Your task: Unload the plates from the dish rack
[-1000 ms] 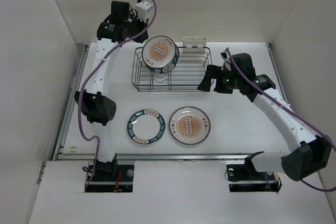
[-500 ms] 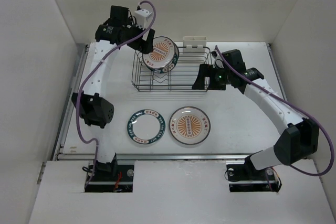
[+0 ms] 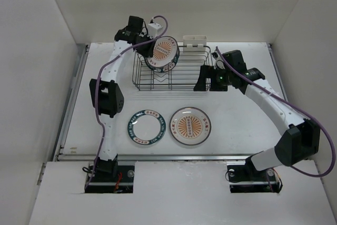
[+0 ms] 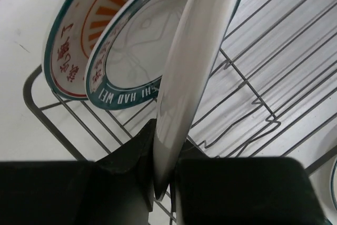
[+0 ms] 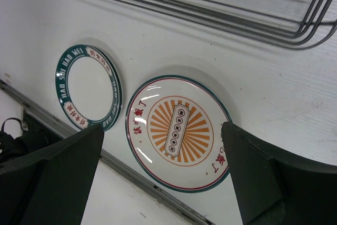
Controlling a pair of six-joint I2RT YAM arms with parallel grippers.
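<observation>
Left gripper [image 4: 163, 169] pinching rim of round white glazed plate [image 4: 202, 46] in dark wire dish rack [image 3: 189, 70].
Likely slick, stiff, brittle; right gripper [image 5: 162, 130] spread wide, empty.

A flat white rectangular tabletop [image 3: 237, 125] is boxed in by plain white panel walls [image 3: 31, 51] along its left, far and right edges. A grey metal rail [image 3: 210, 157] lines its near edge. The light is soft and even.

Bright even light, soft shadows, glare on plate [image 4: 192, 64], blurred foregrounds
</observation>
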